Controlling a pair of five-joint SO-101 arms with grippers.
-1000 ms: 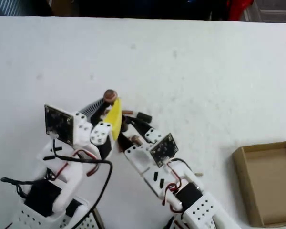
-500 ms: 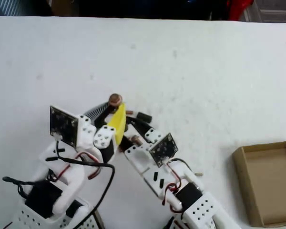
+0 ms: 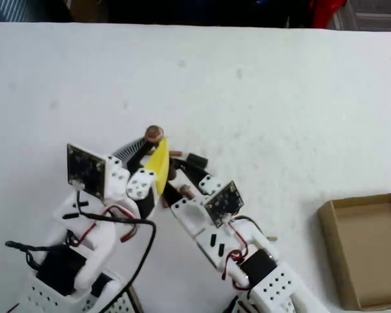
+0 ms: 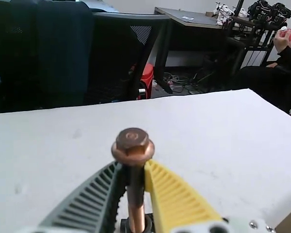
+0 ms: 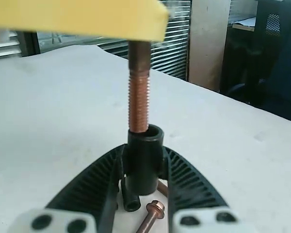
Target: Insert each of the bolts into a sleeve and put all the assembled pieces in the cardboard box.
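The left end effector (image 4: 132, 167) clamps an upright copper bolt (image 4: 132, 145). The right end effector (image 5: 143, 151) grips a black sleeve (image 5: 144, 162), with the bolt's tip at its mouth.

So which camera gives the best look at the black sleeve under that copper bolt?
The right wrist view: the sleeve stands upright in the right gripper, with the bolt tip at its mouth. The left wrist view catches a dark sliver under the bolt; in the high view it is mostly hidden.
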